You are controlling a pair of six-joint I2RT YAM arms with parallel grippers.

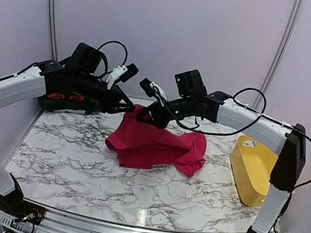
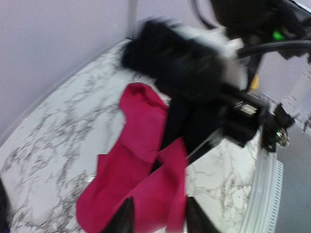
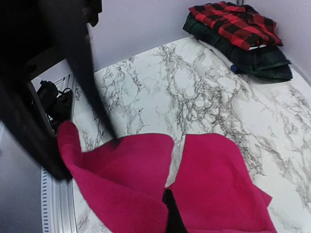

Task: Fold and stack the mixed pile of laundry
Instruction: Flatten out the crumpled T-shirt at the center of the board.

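The magenta garment point(image 1: 156, 146) lies crosswise — long axis left-right — rear-left corner raised.

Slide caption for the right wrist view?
Right hand pinches the magenta garment over the marble table; folded red-checked garment sits on the dark plaid one in the far corner.

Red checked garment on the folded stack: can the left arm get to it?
Probably yes. The red checked garment lies uncovered on top, close beside the left arm; the left end effector would only need to pull back from the pink garment.
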